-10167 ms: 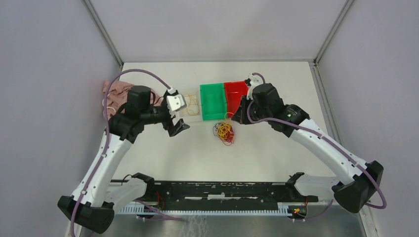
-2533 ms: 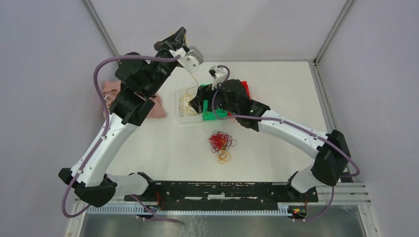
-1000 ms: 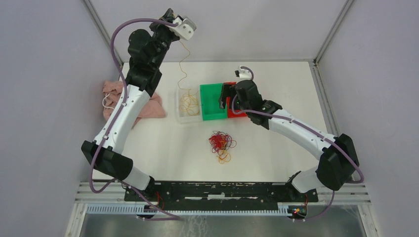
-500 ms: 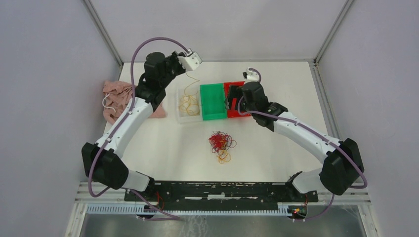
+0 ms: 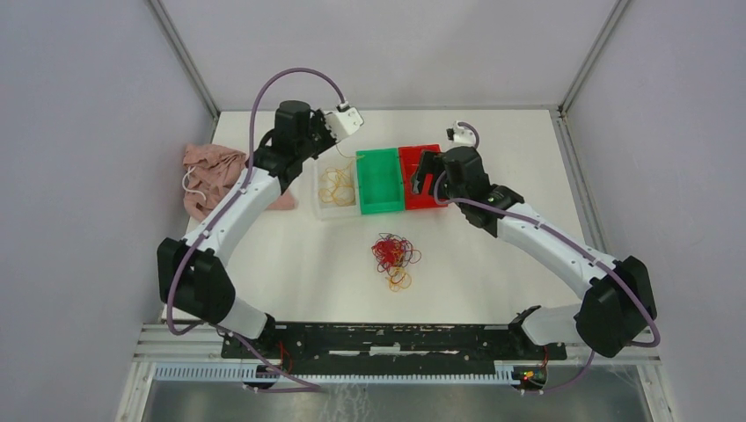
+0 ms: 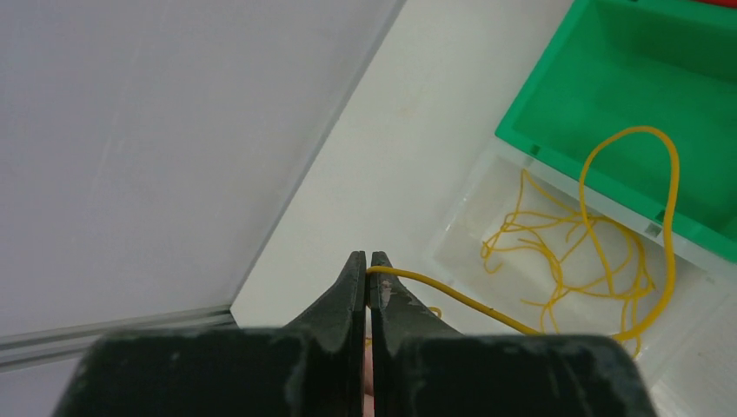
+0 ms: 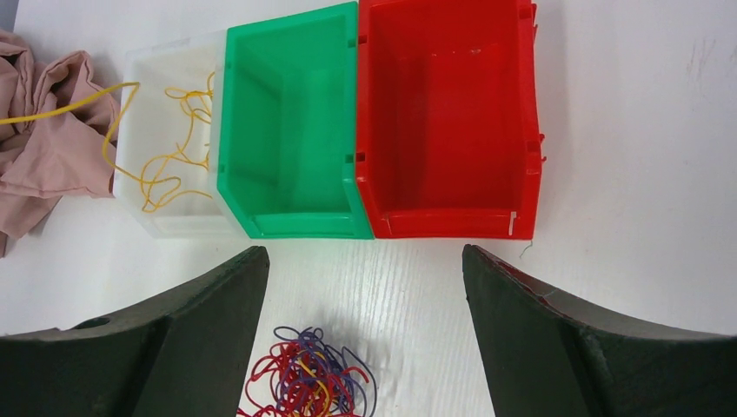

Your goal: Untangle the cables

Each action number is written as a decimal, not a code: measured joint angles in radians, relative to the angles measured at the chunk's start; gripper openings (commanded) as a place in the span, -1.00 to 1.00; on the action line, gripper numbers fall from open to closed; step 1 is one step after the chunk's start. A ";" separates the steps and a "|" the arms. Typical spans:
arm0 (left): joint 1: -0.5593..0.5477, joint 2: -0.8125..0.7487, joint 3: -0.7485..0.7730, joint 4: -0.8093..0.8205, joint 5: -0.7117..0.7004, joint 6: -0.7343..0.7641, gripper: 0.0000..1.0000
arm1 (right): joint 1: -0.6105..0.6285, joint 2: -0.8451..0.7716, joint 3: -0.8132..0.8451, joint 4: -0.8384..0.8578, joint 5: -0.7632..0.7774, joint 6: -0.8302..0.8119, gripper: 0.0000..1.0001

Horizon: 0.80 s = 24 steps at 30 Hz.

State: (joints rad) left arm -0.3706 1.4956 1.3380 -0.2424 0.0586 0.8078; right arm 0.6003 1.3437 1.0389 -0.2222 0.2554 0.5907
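My left gripper [image 6: 369, 265] pinches a yellow cable [image 6: 434, 287] between closed fingertips above the white table [image 6: 417, 122], and the cable runs off to the right, looping over a clear bin [image 6: 465, 239] of loose yellow cables [image 6: 556, 252] and across the near edge of the green bin [image 6: 565, 87] beside it.

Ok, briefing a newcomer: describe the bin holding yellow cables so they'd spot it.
Three bins stand in a row on the white table. The clear bin is at the left end, beside the green bin. The others are coloured and empty; it holds yellow cables.
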 measured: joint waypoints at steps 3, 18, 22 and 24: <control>0.000 0.040 0.002 -0.034 -0.008 0.000 -0.94 | -0.011 -0.008 -0.011 0.000 -0.006 0.005 0.77; 0.037 0.214 0.122 -0.181 0.077 -0.356 -0.94 | -0.042 -0.019 -0.044 0.002 -0.039 0.021 0.77; 0.072 0.222 0.113 -0.172 0.082 -0.400 -0.94 | -0.045 -0.021 -0.045 0.004 -0.049 0.026 0.74; 0.094 0.222 0.100 -0.163 0.081 -0.411 -0.94 | -0.046 -0.021 -0.045 0.006 -0.058 0.032 0.73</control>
State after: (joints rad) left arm -0.2768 1.7180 1.4384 -0.4049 0.1394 0.3969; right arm 0.5541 1.3231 0.9939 -0.2161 0.1974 0.6231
